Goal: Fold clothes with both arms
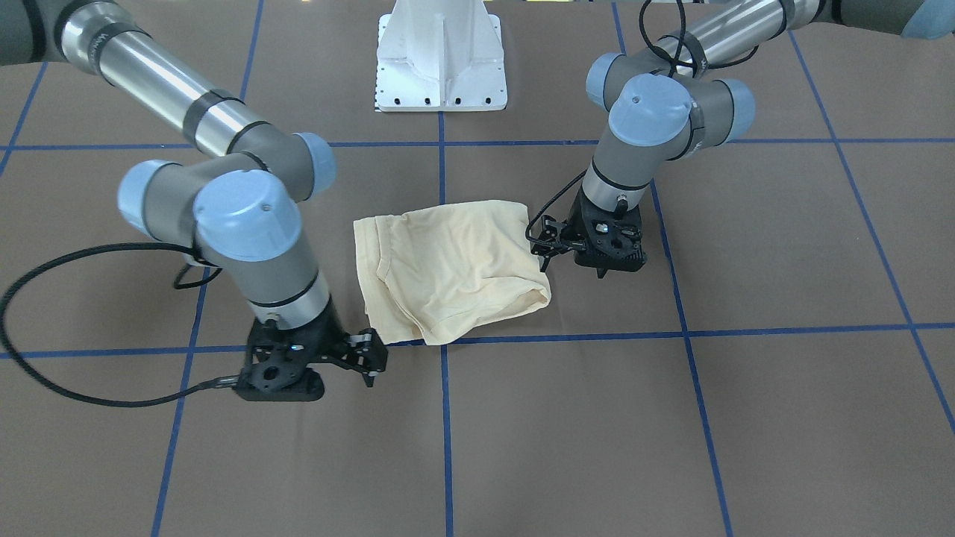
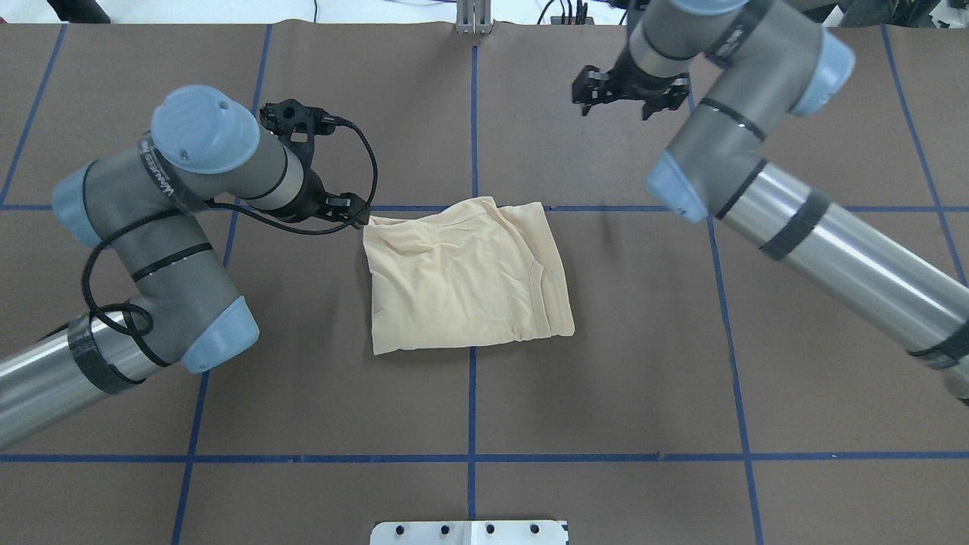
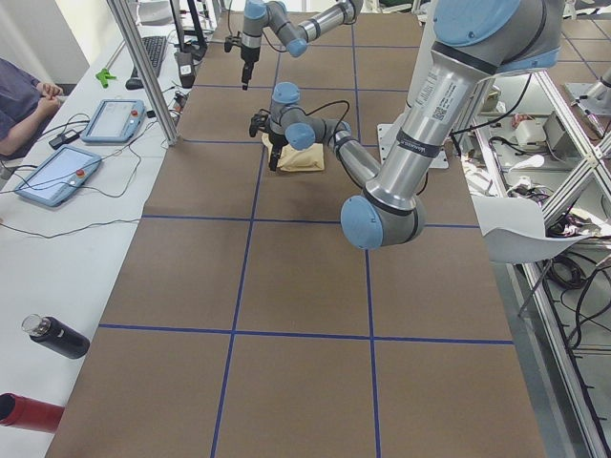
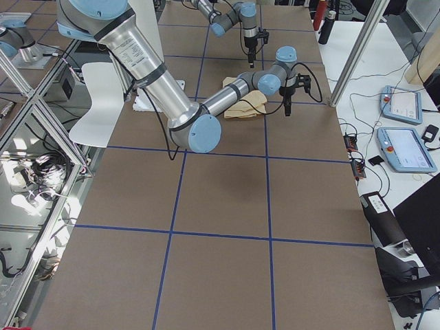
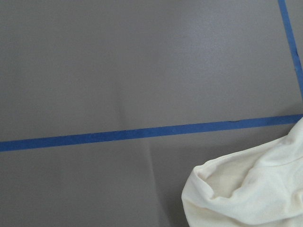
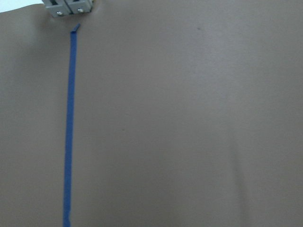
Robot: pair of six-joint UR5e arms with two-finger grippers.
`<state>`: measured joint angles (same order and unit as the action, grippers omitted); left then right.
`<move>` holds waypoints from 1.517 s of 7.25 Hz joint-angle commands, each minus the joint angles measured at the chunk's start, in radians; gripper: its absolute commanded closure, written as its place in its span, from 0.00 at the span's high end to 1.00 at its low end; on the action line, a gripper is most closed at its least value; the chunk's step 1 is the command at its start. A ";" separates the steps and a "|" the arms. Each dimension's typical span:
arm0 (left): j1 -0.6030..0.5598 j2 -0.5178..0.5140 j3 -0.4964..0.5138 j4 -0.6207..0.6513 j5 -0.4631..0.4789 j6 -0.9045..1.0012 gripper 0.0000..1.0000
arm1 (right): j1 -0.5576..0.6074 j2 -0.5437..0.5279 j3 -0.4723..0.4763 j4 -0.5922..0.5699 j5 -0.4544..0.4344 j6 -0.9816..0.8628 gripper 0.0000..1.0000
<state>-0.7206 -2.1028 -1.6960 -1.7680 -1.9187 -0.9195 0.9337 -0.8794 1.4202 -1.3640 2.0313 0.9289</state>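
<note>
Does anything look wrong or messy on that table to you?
Only the shirt: its fold is lopsided, sitting askew to the blue grid lines, with wrinkles and uneven layered edges on one side. Nothing looks spilled or damaged.

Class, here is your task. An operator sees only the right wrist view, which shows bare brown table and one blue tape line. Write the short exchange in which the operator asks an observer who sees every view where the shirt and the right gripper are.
Operator: My view shows no cloth. Where is the shirt?
Observer: It lies folded into a rough rectangle in the middle of the table.
Operator: Is my right gripper holding any of it?
Observer: No. Its jaws are open and empty, and it is apart from the shirt, beyond the shirt's far right corner.
</note>
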 commanded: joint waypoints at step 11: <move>-0.793 0.492 -0.085 0.311 -0.354 1.114 1.00 | 0.654 -0.929 0.400 -0.173 0.267 -1.009 1.00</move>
<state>-1.4806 -1.6253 -1.8262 -1.4634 -2.1777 0.1911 1.5785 -1.7818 1.7715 -1.5337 2.3007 -0.1121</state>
